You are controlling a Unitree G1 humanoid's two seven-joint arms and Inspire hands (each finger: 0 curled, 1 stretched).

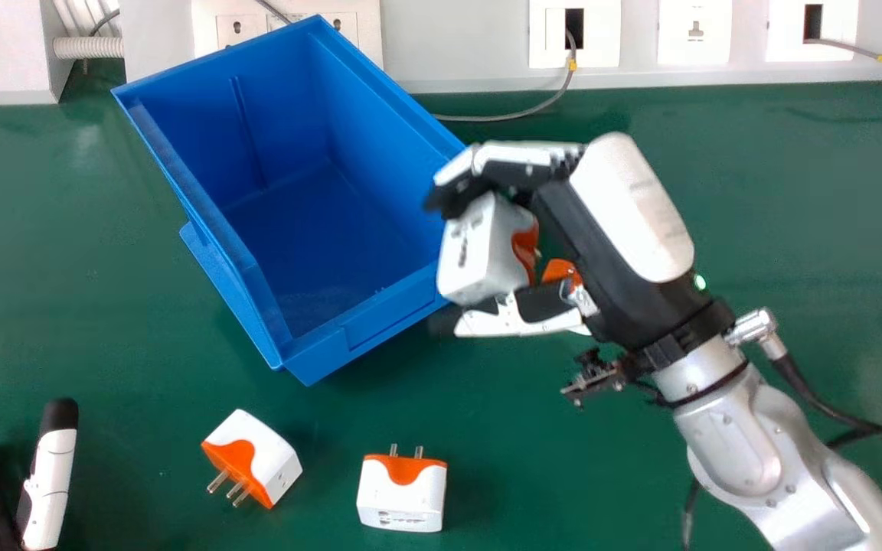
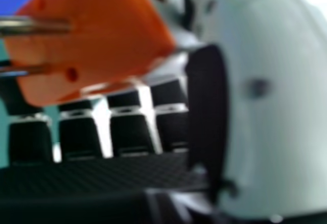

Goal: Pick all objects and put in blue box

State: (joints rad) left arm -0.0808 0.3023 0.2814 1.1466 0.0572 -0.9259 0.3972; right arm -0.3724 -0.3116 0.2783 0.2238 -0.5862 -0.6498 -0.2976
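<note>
At the blue box's [image 1: 311,229] right edge, my right hand [image 1: 617,222] has its fingers and thumb curled round a white and orange plug adapter [image 1: 479,249]. In the right hand view the adapter's orange prong face [image 2: 97,40] lies against the curled fingers of my right hand [image 2: 127,127]. Three more adapters rest on the table: one tilted, with its prongs toward the lower left [image 1: 253,459], one with its prongs toward the box [image 1: 403,490], and one partly hidden behind my right hand. At the lower left corner my left hand [image 1: 50,482] stays with its fingers straight. Nothing shows on the box's visible floor.
The green table [image 1: 104,306] runs back to a white wall panel with sockets [image 1: 694,30]. A grey cable [image 1: 502,117] curves from a socket down behind the box. The box stands at an angle, with a lip on its near left side.
</note>
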